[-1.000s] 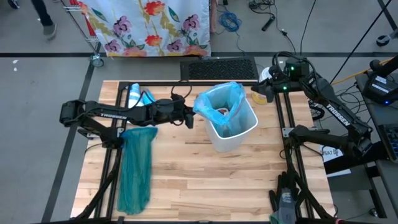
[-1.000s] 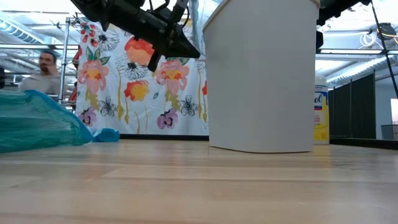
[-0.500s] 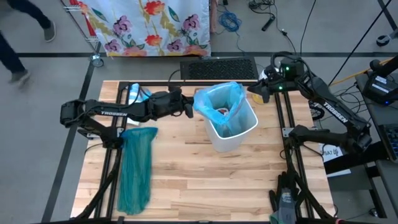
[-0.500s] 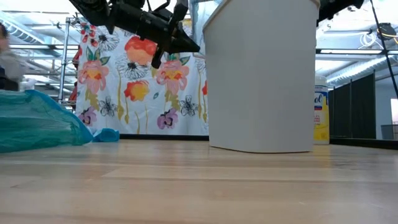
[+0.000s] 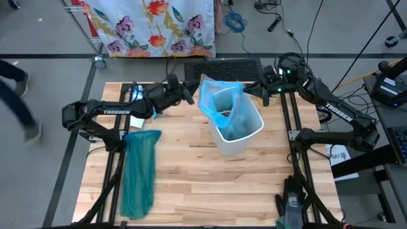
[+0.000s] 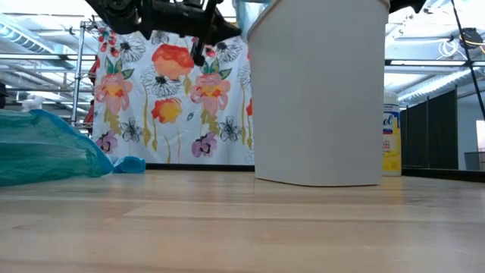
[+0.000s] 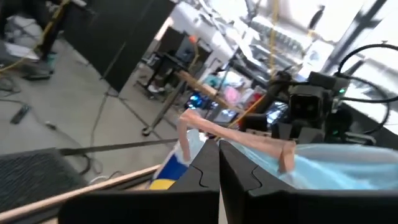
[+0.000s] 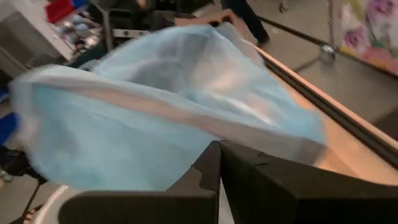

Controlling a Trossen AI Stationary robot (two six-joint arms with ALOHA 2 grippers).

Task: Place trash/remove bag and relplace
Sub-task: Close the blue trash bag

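- Wooden tabletop point(image 5: 191, 172) is carrying a white bin point(image 5: 238, 137) lined with the bag point(image 5: 222, 105).
- We are holding both grippers' fingers closed: left gripper point(image 5: 189, 97), right gripper point(image 5: 250, 90) flanking it.

1 camera hangs overhead, looking down at a slant on the whole wooden table point(image 5: 191, 172) and both arms. Another sits at tabletop height, facing level across the boards to the flowered curtain point(image 6: 174, 98) at the far side, close up to the white bin point(image 6: 318, 91). Those 2 views share the bin, the curtain and the teal bag point(image 6: 45, 148) on the left. Each wrist camera peers along its own 2 fingers, very near the pale blue bag point(image 8: 168, 106).
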